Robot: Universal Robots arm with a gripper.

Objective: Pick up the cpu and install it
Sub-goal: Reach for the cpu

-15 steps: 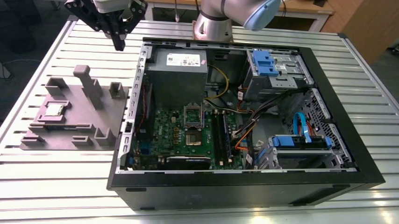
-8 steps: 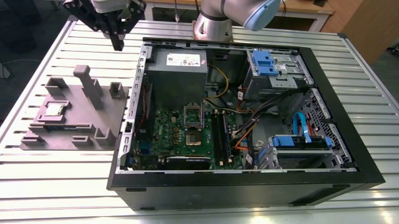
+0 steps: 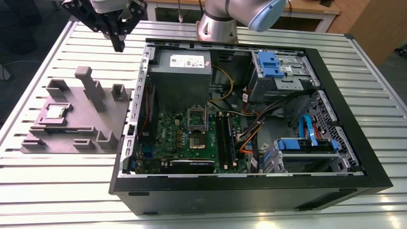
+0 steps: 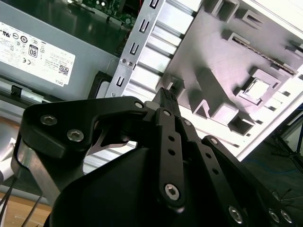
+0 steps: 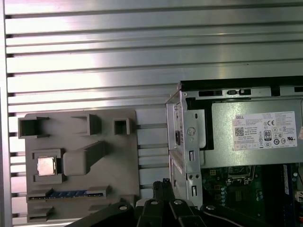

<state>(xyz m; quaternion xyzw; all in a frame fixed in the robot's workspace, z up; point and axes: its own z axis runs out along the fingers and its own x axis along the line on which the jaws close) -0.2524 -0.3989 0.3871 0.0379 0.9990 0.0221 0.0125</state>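
The cpu (image 3: 56, 112) is a small silver square chip lying flat in a recess of the grey plastic fixture (image 3: 86, 125) on the exterior view's left of the table. Both wrist views show the cpu (image 4: 258, 89) (image 5: 46, 166) in its pocket. My gripper (image 3: 118, 46) hangs high above the table, between the fixture and the open computer case (image 3: 254, 191), well away from the chip. Its black fingers (image 4: 165, 94) are pressed together with nothing between them. The motherboard's socket (image 3: 197, 118) sits in the case's middle.
The grey power supply box (image 3: 181, 62) with a white label fills the case's far corner nearest my gripper. Upright blocks (image 3: 86, 78) rise from the fixture. Blue drive brackets (image 3: 270, 64) and cables (image 3: 254, 124) crowd the case's right half. The slatted metal table (image 3: 64, 181) surrounds everything.
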